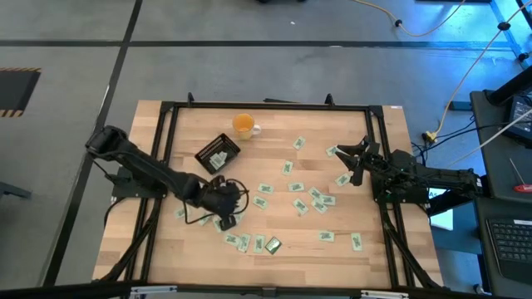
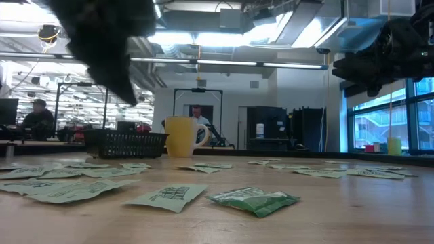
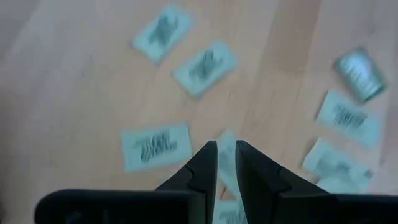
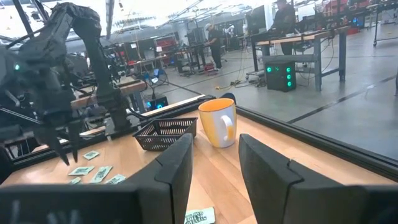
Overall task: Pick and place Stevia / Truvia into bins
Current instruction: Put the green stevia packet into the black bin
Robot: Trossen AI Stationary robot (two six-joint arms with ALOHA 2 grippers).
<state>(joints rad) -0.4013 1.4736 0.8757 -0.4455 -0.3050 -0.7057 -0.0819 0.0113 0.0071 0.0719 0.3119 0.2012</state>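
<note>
Left tool, fingers nearly together over a sachet, grip unclear; sachets crowd it. Tray and cup at twelve o'clock. Right tool apart at bench edge.

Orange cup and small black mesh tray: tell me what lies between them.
Bare wood only. In the high view the orange cup and black mesh tray stand apart, no sachet between them.

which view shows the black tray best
The high view: it looks straight down into the black tray, beside the orange cup, with sachets inside. The low and right wrist views show only its mesh side wall; the left wrist view misses it.
</note>
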